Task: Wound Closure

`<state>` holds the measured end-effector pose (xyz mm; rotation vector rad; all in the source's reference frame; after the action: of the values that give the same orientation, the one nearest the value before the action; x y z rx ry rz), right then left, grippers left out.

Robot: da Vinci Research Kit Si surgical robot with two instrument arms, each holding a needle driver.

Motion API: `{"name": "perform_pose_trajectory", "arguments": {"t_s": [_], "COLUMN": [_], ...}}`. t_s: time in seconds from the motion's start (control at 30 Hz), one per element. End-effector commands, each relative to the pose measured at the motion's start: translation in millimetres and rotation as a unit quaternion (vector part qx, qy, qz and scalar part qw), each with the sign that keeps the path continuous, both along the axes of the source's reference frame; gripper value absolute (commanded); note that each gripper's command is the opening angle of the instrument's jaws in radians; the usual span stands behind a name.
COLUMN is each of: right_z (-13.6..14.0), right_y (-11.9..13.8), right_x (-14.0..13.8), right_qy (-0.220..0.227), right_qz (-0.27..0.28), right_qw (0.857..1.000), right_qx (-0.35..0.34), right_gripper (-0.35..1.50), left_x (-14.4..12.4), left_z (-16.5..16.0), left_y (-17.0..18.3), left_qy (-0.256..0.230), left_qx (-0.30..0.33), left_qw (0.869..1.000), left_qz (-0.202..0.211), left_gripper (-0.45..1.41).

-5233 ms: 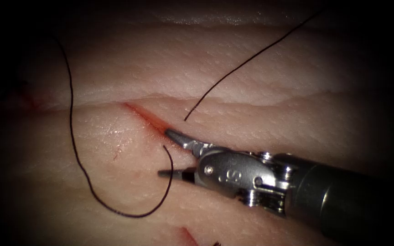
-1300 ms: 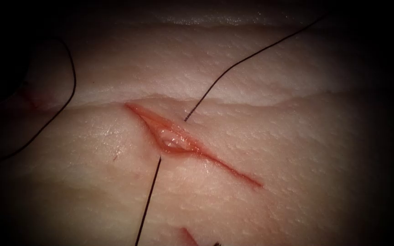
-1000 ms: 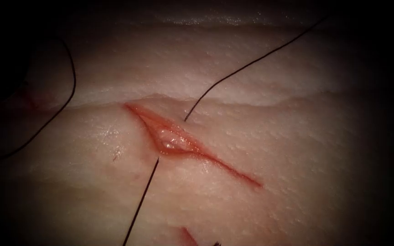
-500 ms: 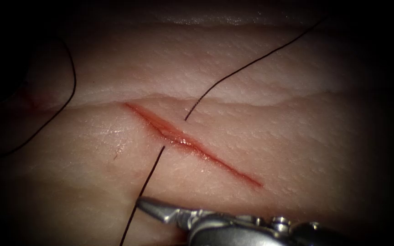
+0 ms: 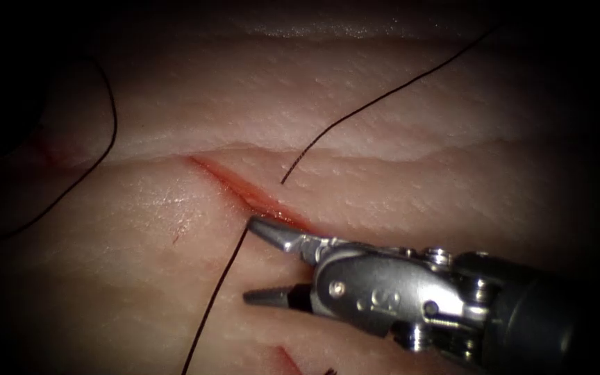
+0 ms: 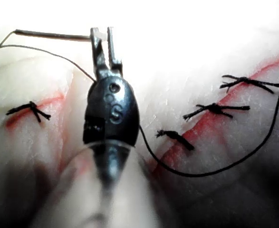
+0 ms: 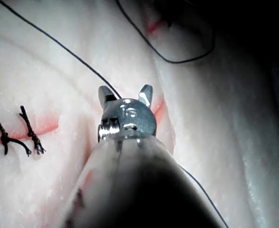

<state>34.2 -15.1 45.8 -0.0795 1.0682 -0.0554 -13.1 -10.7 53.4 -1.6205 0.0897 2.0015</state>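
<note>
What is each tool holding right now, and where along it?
The left tool holds the needle at one end. The right tool holds nothing; its jaws are open beside the thread at the cut.

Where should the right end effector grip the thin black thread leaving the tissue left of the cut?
Likely the straight stretch of the thin black thread just below its exit, approached from the right, jaws crosswise: it lies bare there. The right end effector, open and empty, flanks it. The left end effector holds the dark curved needle near one end, out of the pale tissue.
</note>
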Motion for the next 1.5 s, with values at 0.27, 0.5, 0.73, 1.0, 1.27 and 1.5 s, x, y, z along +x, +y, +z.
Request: {"name": "perform_pose_trajectory", "arguments": {"t_s": [0.27, 0.5, 0.73, 1.0, 1.27, 1.5], "right_z": [5.2, 5.4, 3.3, -3.2, -8.4, -10.2], "right_y": [0.1, -0.3, -1.8, -7.8, -12.4, -15.1], "right_x": [2.8, 2.7, 1.4, 2.5, 4.3, 6.0], "right_qy": [-0.023, -0.021, -0.013, 0.012, 0.049, 0.066], "right_qz": [0.001, -0.003, -0.024, -0.077, -0.127, -0.161], "right_qw": [1.000, 1.000, 1.000, 0.997, 0.990, 0.983], "right_qx": [-0.017, -0.018, -0.012, 0.004, 0.034, 0.054], "right_gripper": [1.18, -0.35, -0.35, -0.35, -0.35, -0.35], "left_x": [-0.5, -0.5, -0.5, -0.5, -0.5, -0.5], "left_z": [0.7, 0.7, 0.7, 0.7, 0.7, 0.7], "left_y": [-0.1, -0.2, -0.2, -0.2, -0.2, -0.2], "left_qy": [-0.001, 0.000, 0.000, 0.000, 0.000, -0.001], "left_qx": [0.000, 0.000, 0.000, 0.000, 0.000, -0.001], "left_qw": [1.000, 1.000, 1.000, 1.000, 1.000, 1.000], "left_qz": [0.000, 0.002, 0.002, 0.002, 0.001, 0.002], "left_gripper": [-0.45, -0.45, -0.45, -0.45, -0.45, -0.45]}}
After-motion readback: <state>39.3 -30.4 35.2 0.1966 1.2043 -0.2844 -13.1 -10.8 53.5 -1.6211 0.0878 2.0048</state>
